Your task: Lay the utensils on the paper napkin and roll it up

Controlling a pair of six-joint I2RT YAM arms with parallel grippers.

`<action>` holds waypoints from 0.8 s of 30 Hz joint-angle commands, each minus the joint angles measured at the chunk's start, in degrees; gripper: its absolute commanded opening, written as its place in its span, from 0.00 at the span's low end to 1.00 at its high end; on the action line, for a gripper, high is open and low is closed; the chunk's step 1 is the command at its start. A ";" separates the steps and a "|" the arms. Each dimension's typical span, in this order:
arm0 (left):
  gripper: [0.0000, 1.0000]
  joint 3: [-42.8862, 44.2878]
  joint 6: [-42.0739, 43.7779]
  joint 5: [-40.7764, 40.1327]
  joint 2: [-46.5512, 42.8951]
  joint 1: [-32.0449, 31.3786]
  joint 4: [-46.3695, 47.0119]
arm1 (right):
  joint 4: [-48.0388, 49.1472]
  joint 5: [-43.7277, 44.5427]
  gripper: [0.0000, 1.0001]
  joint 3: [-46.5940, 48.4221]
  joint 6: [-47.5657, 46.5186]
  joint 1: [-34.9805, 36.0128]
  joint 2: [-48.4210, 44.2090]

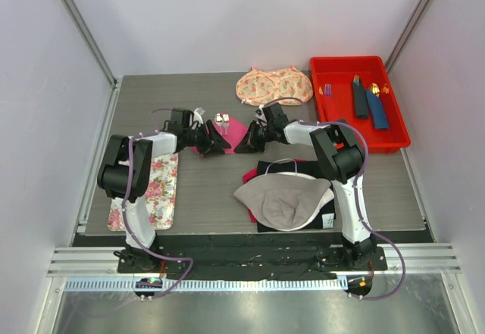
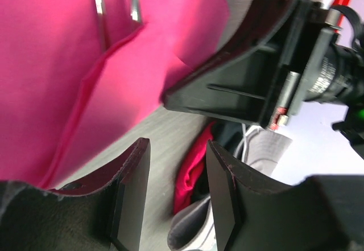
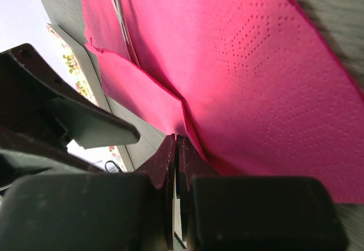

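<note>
Top view: napkin lies flat on the table, mid-back, between my two grippers. Utensils lie side by side on its far part, handles running down onto the pink.

Left gripper: fingers apart, nothing between them. Through the gap I see bare table and some red cloth. It sits low at the napkin's left edge. I cannot tell whether a finger touches the paper.

Right gripper: fingers pressed together at the napkin's near edge. A raised crease in the paper runs straight into the tips, so the edge looks pinched there. From the crease a flap stands up off the sheet, and its fold line slants toward the utensils and meets their handles.

The two grippers point at each other across the napkin, close but apart.

Elsewhere: floral mat under the left arm; red bin far right.
</note>
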 commanded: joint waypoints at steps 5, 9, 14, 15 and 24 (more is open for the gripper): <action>0.48 -0.28 0.39 -2.77 0.96 0.16 0.70 | -2.83 6.12 0.01 -1.31 -1.16 0.29 -1.11; 0.48 -1.08 0.21 -3.99 0.52 0.86 1.06 | -2.92 6.30 0.01 -1.31 -1.16 0.37 -1.02; 0.47 -1.52 0.65 -4.43 -0.26 1.74 -0.26 | -3.01 6.47 0.01 -1.31 -1.16 0.29 -0.93; 0.47 -1.69 0.65 -4.69 -0.44 2.18 -0.35 | -3.01 6.39 0.01 -1.22 -1.25 0.29 -1.02; 0.48 -4.51 1.26 -5.05 -2.20 5.08 -2.02 | -3.10 6.73 0.01 -0.96 -1.33 0.29 -0.67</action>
